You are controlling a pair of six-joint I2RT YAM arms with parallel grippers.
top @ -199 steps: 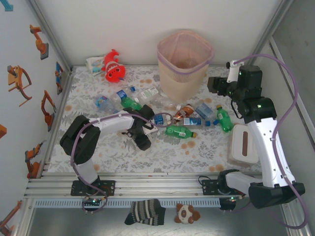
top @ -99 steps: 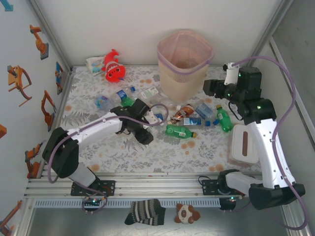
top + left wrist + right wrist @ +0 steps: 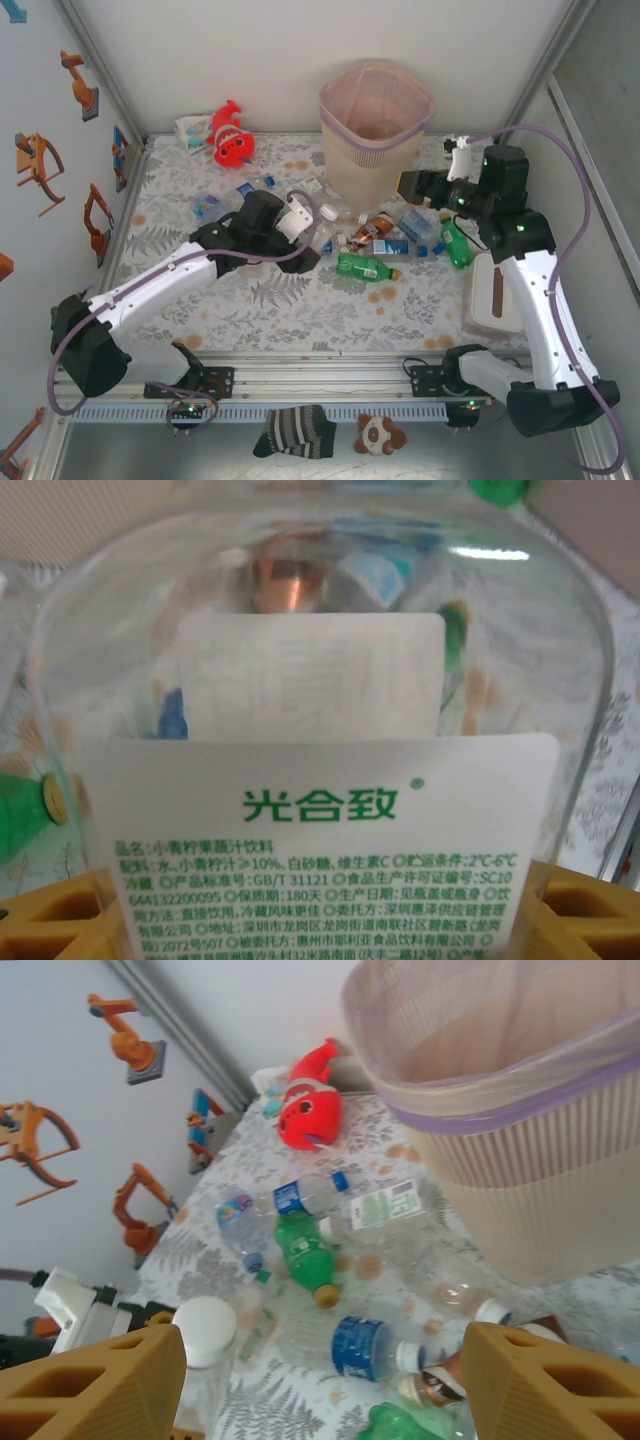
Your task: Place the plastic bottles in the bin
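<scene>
With the left gripper pinching a clear white-capped juice bottle and the right gripper spread empty, this looks like the handover step, which next calls for the right gripper closing on the bottle and the left releasing.

Leaf-patterned table carries scattered bottles, bin and red plush fish.

The bin stands far back on the table, in the middle. Left of it, in the far corner, lies the fish plush toy. The plastic bottles lie strewn in front of the bin, from its left across to its right. One bottle sits clamped in the left gripper at the left of that scatter; the right gripper hangs spread just right of the bin. A lidded box rests at the table's right edge.
</scene>
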